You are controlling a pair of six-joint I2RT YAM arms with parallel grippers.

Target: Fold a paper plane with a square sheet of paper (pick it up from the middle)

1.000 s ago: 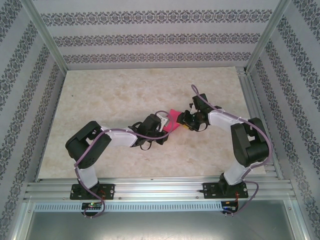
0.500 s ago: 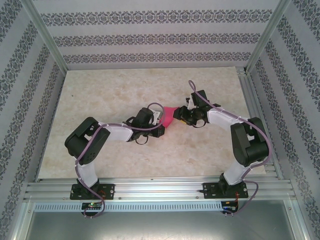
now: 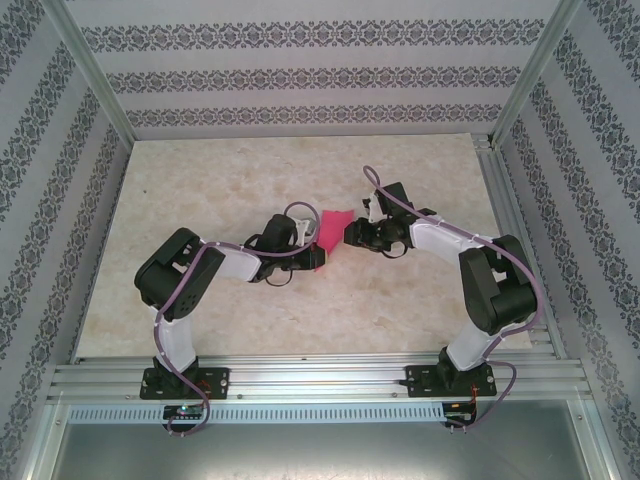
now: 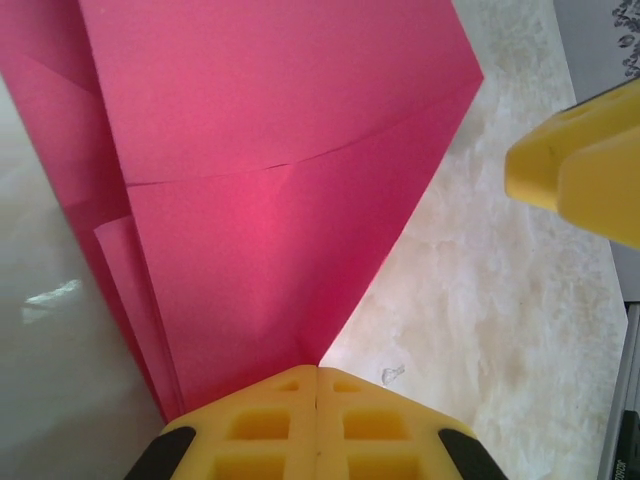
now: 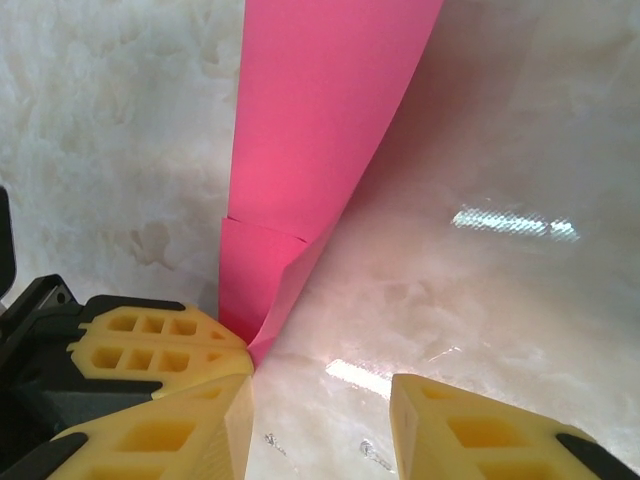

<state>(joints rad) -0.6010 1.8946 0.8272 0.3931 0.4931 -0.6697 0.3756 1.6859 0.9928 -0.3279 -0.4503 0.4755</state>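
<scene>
While left gripper [image 4: 317, 378] pinches narrow end, sheet of paper [image 4: 280, 200] widens toward parted, empty right gripper [image 5: 320, 385].

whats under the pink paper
Marbled table shows beside the pink paper, which the left gripper pinches. The patch directly beneath is covered, so I can't tell what lies there.

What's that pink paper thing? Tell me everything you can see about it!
The sheet of paper is thin, plain magenta-pink and partly folded. Its layers overlap, a flap edge crosses its face, and its sides narrow to a point. The left gripper is shut on that point and holds the paper between the two arms, near the middle of the table. The right gripper is open beside it, not pinching it.
</scene>
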